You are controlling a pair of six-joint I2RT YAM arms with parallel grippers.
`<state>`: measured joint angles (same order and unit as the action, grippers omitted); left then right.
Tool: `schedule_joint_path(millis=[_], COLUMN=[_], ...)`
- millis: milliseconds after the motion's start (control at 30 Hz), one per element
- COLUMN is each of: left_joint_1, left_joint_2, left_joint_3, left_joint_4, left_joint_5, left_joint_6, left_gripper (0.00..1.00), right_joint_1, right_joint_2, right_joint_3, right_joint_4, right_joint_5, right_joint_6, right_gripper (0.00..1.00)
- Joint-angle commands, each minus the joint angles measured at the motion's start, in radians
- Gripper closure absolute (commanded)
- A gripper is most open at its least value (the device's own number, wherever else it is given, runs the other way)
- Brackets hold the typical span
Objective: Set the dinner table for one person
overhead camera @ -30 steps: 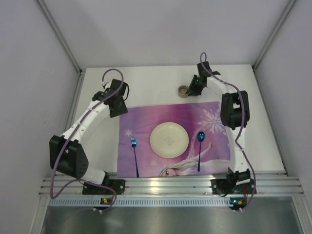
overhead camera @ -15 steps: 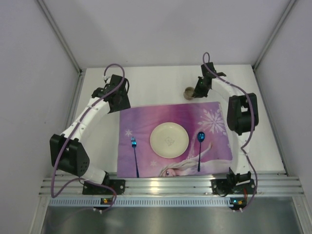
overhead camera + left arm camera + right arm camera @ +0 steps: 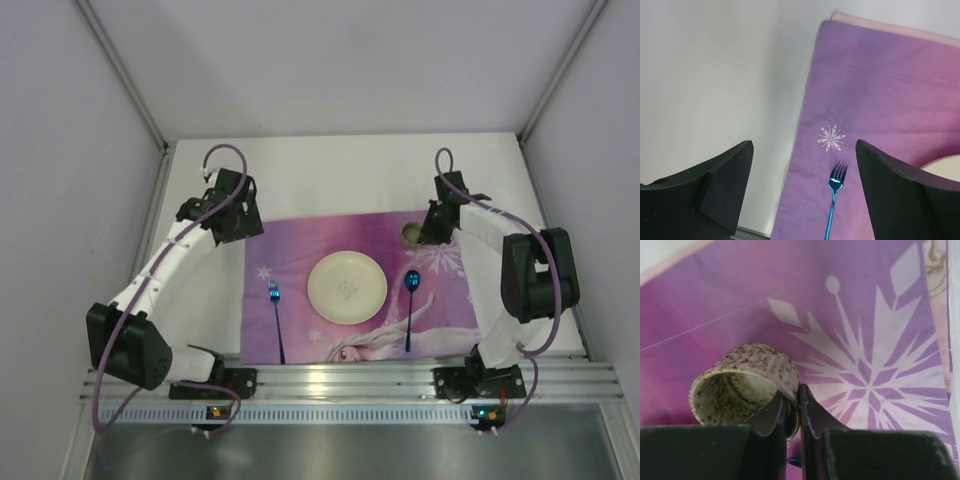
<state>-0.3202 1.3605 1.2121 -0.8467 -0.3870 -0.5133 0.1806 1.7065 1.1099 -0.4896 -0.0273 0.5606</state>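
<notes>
Left black two-finger gripper (image 3: 804, 150) hangs, jaws spread wide; right black two-finger gripper (image 3: 793, 397) pinches the speckled beige cup (image 3: 747, 372) by its rim.

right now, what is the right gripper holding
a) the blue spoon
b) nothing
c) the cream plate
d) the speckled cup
d: in the right wrist view the right gripper is pinched on the rim of the speckled cup, which hangs tilted over the placemat.

Bare table (image 3: 320, 170) behind mat (image 3: 300, 235), plate (image 3: 346, 287) ctr.
</notes>
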Motion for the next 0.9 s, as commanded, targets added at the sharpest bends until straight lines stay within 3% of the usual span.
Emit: schedule_joint_path(millis=[0, 167, 233, 267, 333, 367, 433, 533, 633, 700, 867], left_joint_1=[0.006, 0.006, 0.006, 0.006, 0.006, 0.006, 0.006, 0.006, 0.006, 0.007, 0.01], left_joint_2=[-0.069, -0.13, -0.141, -0.152, -0.158, -0.165, -0.17, -0.22, -0.293, -0.401, -0.595], left_joint_3=[-0.034, -0.057, -0.06, -0.063, -0.075, -0.082, -0.105, -0.189, -0.363, -0.576, -0.98], left_joint_4=[0.011, 0.0, -0.008, -0.006, -0.002, 0.012, 0.032, 0.151, 0.403, 0.696, 1.213], left_joint_5=[-0.029, -0.056, -0.099, -0.111, -0.122, -0.133, -0.148, -0.159, -0.173, -0.138, -0.153], left_joint_6=[0.021, 0.039, 0.041, 0.044, 0.059, 0.064, 0.079, 0.129, 0.194, 0.249, 0.468], left_gripper=[0.11, 0.02, 0.02, 0.02, 0.01, 0.02, 0.02, 0.02, 0.02, 0.01, 0.01], right_joint_1=[-0.03, -0.032, -0.032, -0.032, -0.032, -0.03, -0.03, -0.03, -0.032, -0.032, -0.032], right_joint_2=[0.021, 0.039, 0.015, 0.002, -0.051, -0.074, -0.149, -0.275, -0.444, -0.578, -0.846], right_joint_3=[-0.005, -0.005, -0.008, -0.012, -0.018, -0.019, -0.021, -0.025, -0.074, -0.107, -0.26], right_joint_4=[0.109, 0.108, 0.103, 0.099, 0.071, 0.059, 0.03, -0.059, -0.084, -0.08, 0.002], right_joint_5=[0.015, 0.023, 0.023, 0.023, 0.05, 0.056, 0.082, 0.127, 0.121, 0.122, 0.138], right_joint_6=[0.007, 0.001, -0.004, -0.004, -0.01, -0.011, -0.033, -0.073, -0.108, -0.119, -0.114], right_gripper=[1.0, 1.0, 0.9, 0.66, 0.38, 0.18, 0.02, 0.0, 0.0, 0.0, 0.0])
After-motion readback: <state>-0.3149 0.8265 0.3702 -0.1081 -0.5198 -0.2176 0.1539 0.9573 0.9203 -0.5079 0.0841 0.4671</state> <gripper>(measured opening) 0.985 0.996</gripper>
